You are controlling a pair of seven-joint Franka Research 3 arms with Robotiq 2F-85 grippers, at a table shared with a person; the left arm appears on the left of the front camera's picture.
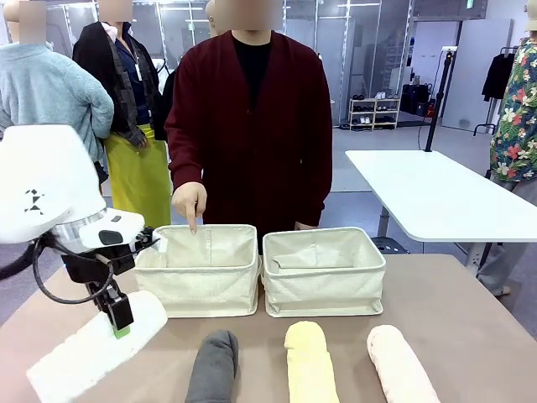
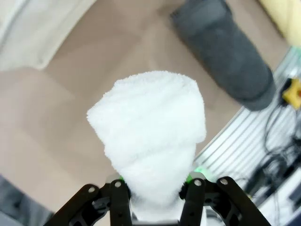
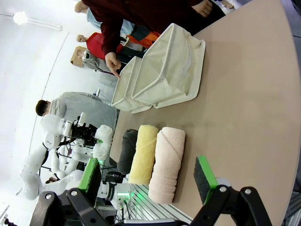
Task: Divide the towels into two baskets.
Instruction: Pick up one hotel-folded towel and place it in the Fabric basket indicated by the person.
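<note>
My left gripper is shut on the white towel at the table's front left. In the left wrist view the roll sticks out from between the gripper's green pads. The dark grey towel, pale yellow towel and pale pink towel lie side by side at the front edge. Behind them stand two cream baskets, left and right. The right gripper is open and holds nothing, above the table near the pink towel.
A person in a dark red cardigan stands behind the baskets, and a hand points a finger down over the left basket's back rim. A white table stands farther off at right. Bare tabletop lies to the right of the baskets.
</note>
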